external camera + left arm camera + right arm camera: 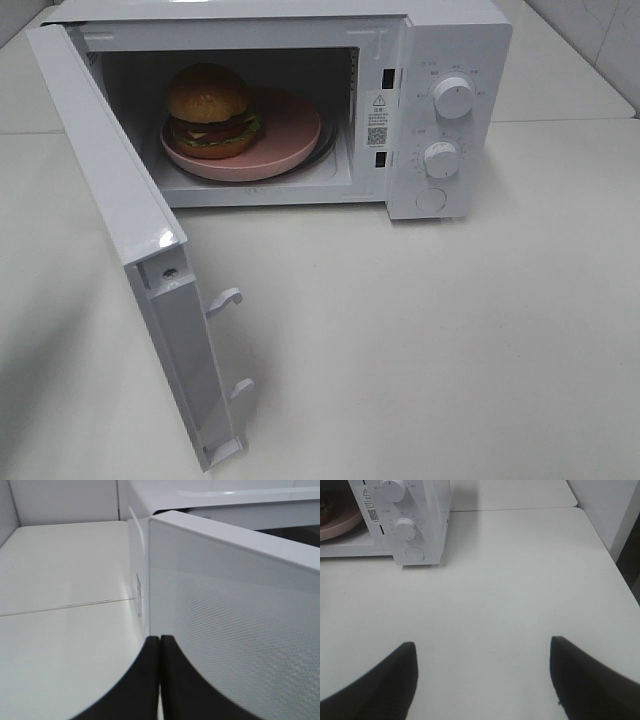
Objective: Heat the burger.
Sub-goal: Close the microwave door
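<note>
Burger [208,110], on pink plate [292,135] inside open microwave [455,30]; left gripper [160,640] closed, empty, beside outer face of door [225,630]; right gripper [482,645] open, empty, over table [520,580]; risk: closed jaws may skid off smooth panel, leaving door ajar.

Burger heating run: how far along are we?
Done: burger on the pink plate inside the microwave. In hand: shut left gripper beside the open door, probably to push it; right gripper open, empty. Left: close door, set knobs.

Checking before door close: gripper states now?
Left gripper: shut, holding nothing.
Right gripper: open, empty.
</note>
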Controlling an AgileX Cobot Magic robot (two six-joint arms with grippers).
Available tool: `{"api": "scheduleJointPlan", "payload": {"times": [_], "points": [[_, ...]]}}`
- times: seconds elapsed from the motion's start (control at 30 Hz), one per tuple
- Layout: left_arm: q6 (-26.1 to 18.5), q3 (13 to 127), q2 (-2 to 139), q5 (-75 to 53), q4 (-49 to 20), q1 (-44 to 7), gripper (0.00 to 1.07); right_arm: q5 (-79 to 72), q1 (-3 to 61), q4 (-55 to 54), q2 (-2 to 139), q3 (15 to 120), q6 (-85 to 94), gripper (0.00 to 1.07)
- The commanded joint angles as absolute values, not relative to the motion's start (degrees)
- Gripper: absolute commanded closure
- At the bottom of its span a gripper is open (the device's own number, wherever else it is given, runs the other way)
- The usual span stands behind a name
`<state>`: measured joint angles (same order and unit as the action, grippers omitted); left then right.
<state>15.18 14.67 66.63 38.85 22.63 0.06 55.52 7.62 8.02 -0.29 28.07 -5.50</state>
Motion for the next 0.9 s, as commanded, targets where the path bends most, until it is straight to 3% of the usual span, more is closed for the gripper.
{"api": "scheduleJointPlan", "payload": {"times": [0.03,0.2,0.4,0.9], "points": [[16.8,16.0,68.6,41.4,24.6,0.2,1.07,55.2,7.2,8.0,-1.9,28.1,-4.9,0.37],[16.8,18.3,72.9,42.3,25.2,0.2,1.07,55.2,7.2,8.0,-1.9,28.1,-4.9,0.37],[20.9,21.5,77.9,43.4,32.5,0.2,1.07,55.2,7.2,8.0,-1.9,28.1,-4.9,0.37],[20.9,24.4,85.2,46.6,35.7,0.2,1.07,55.2,7.2,8.0,-1.9,28.1,-4.9,0.37]]}}
